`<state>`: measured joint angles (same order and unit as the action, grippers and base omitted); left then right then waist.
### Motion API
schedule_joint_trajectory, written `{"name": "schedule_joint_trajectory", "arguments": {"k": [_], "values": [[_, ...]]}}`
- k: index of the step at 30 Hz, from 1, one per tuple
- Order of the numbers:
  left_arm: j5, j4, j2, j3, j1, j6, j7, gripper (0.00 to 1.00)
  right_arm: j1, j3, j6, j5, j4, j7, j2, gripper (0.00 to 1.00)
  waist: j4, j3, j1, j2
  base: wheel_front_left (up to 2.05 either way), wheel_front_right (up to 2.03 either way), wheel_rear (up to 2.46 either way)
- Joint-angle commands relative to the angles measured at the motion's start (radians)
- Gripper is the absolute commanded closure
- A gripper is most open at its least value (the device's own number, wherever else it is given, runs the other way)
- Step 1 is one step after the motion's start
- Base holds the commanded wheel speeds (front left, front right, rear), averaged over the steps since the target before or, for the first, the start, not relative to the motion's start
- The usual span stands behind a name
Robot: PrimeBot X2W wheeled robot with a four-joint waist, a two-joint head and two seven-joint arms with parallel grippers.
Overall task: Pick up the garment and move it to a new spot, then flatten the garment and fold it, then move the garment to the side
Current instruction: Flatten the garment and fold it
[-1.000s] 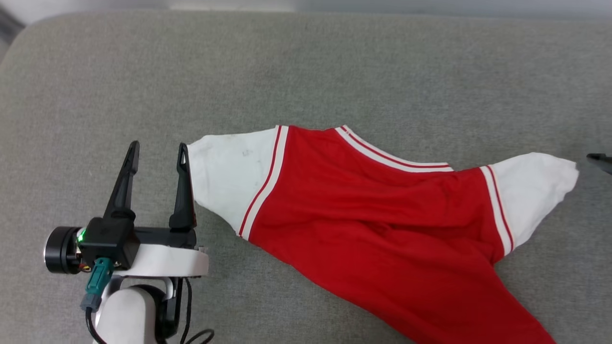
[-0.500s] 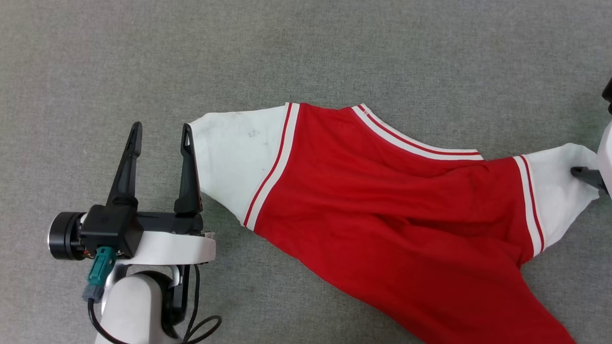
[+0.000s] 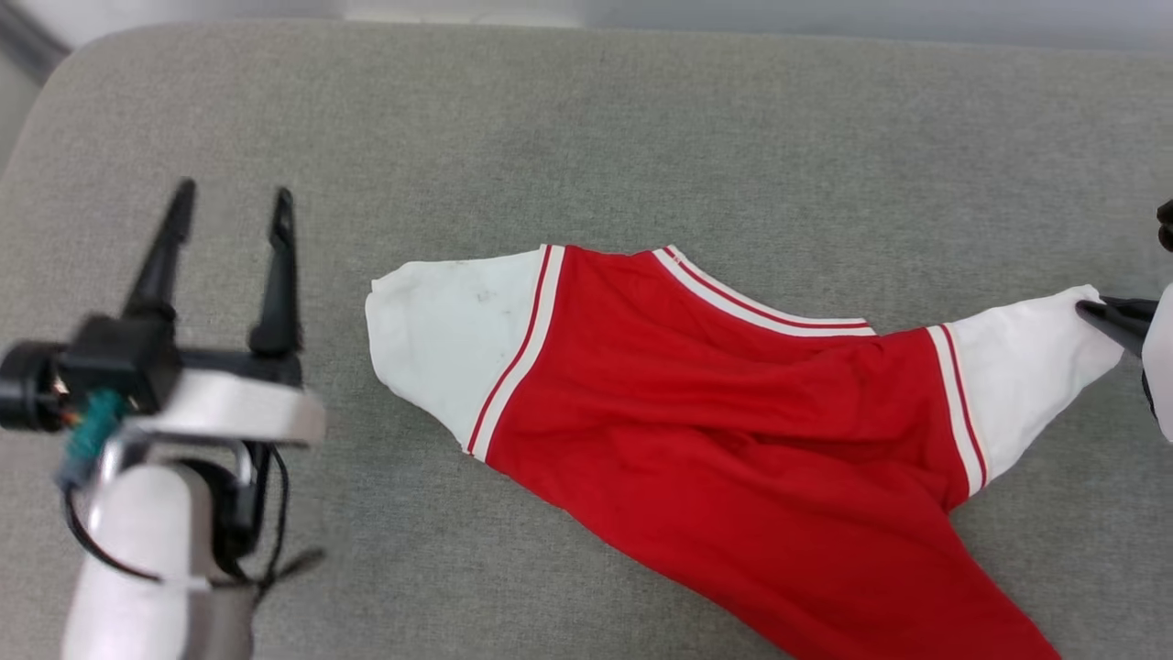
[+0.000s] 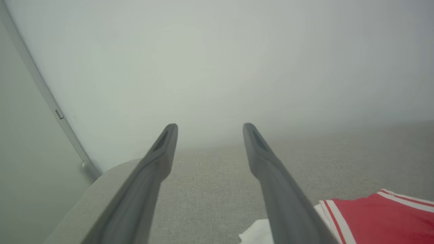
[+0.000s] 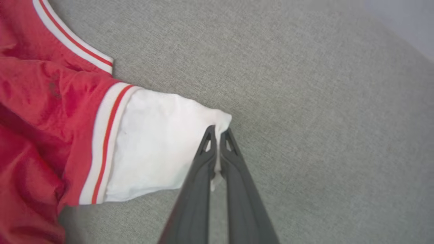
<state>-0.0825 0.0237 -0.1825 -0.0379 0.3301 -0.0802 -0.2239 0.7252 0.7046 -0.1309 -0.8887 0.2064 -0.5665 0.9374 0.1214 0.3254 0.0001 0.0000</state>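
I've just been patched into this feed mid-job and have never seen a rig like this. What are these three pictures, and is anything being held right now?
You are looking at a two-armed robot working over a grey padded surface. The wide picture comes from its head, looking down. The other two come from cameras on each wrist, looking along that hand's two dark fingers. A red garment with white sleeves lies rumpled on the surface. The right hand is shut on the tip of one white sleeve, at the head view's right edge. The left hand is open and holds nothing, beside the other sleeve but apart from it.
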Motion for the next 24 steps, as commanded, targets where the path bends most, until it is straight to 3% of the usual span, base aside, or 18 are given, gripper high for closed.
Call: {"name": "schedule_joint_trajectory", "arguments": {"k": [1,9,16,19,24], "values": [[-0.019,0.002,-0.006,-0.002,0.035,-0.01,0.019,0.0,-0.016,0.001,0.001,-0.001,-0.011,0.014,0.006,1.0,-0.013,-0.012,-0.0001,0.0,0.0,0.0,0.0],[-0.159,0.032,-0.203,0.099,0.222,-0.047,0.411,0.0,-0.061,-0.005,0.0,0.019,-0.098,0.082,0.022,1.0,-0.06,0.0,-0.0001,0.0,0.0,0.0,0.0],[-0.42,0.043,-0.398,0.293,0.356,-0.048,0.808,0.0,-0.051,-0.018,0.0,0.048,-0.15,0.088,0.003,1.0,-0.094,0.041,-0.0001,0.0,0.0,0.0,0.0],[-0.512,0.054,-0.46,0.363,0.395,-0.048,0.958,0.0,-0.039,-0.024,0.0,0.061,-0.168,0.088,-0.002,1.0,-0.105,0.06,-0.0001,0.0,0.0,0.0,0.0],[-0.594,0.087,-0.519,0.462,0.436,-0.048,1.095,0.0,-0.017,-0.03,0.0,0.073,-0.192,0.088,-0.011,1.0,-0.127,0.1,-0.0001,0.0,0.0,0.0,0.0]]}}
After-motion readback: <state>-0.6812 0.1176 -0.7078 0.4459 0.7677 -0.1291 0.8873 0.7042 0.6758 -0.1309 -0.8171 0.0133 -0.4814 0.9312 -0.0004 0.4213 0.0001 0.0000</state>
